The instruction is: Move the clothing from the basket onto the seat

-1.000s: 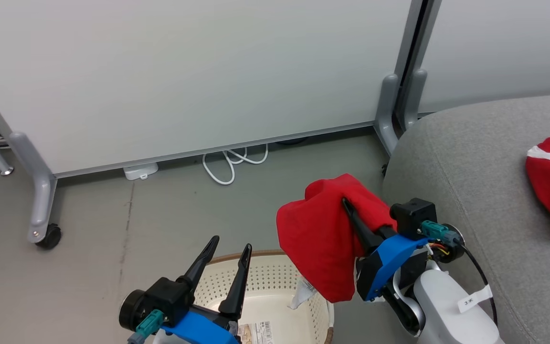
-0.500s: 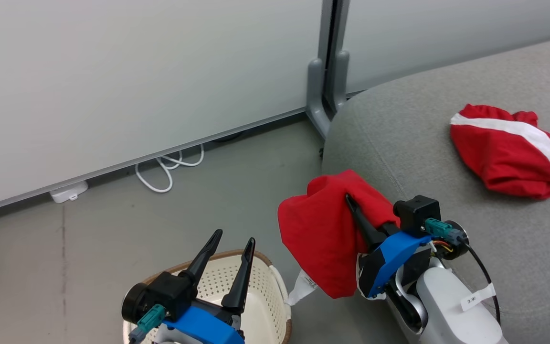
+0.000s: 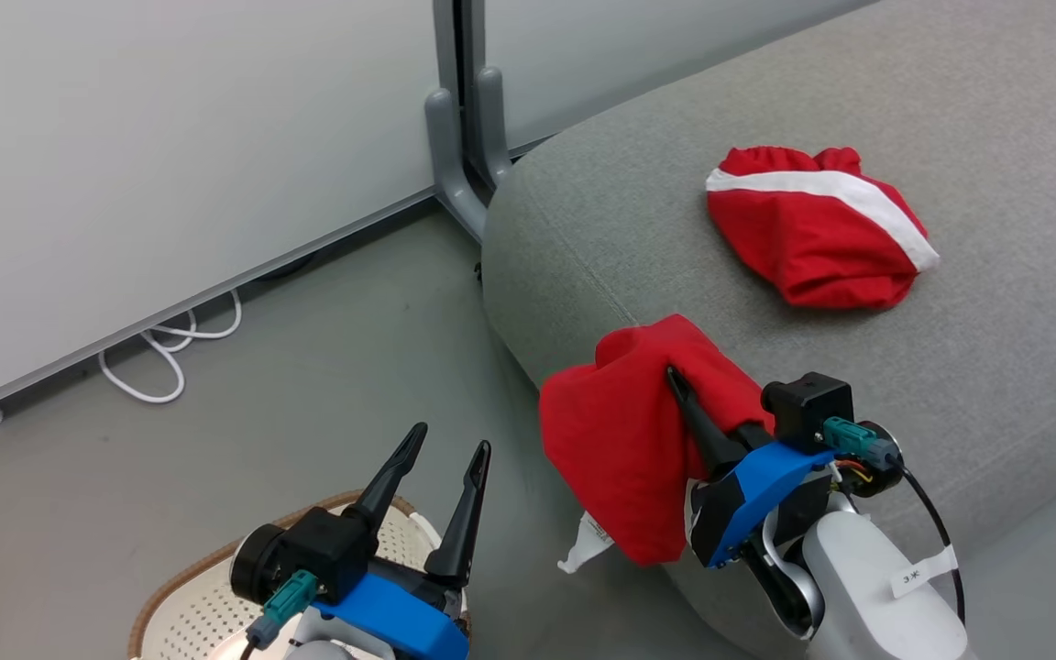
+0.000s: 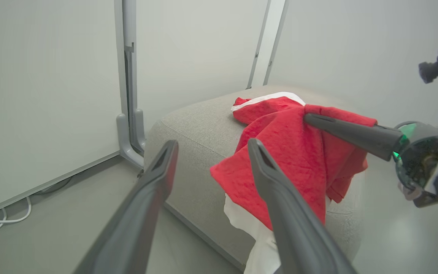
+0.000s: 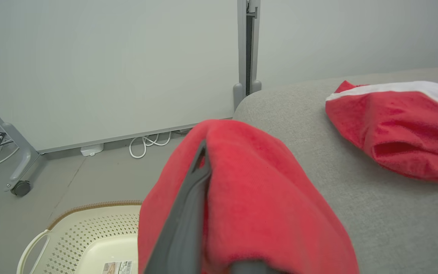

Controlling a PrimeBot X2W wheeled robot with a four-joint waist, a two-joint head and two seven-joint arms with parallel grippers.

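Progress looks about half: the white-striped red fabric garment point(image 3: 812, 234) lies on the large grey upholstered seat point(image 3: 629, 211), while the plain red garment point(image 3: 620, 440) hangs clamped in our right gripper point(image 3: 675, 380) at its edge, and our left gripper point(image 3: 451, 438) stands spread, empty.

Bright, even light with faint soft shadows — sharp head view, wide-angle distortion at wrist-view edges

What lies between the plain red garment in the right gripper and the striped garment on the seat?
Bare grey seat: in the head view the plain red garment, clamped in the right gripper, and the striped garment are apart.
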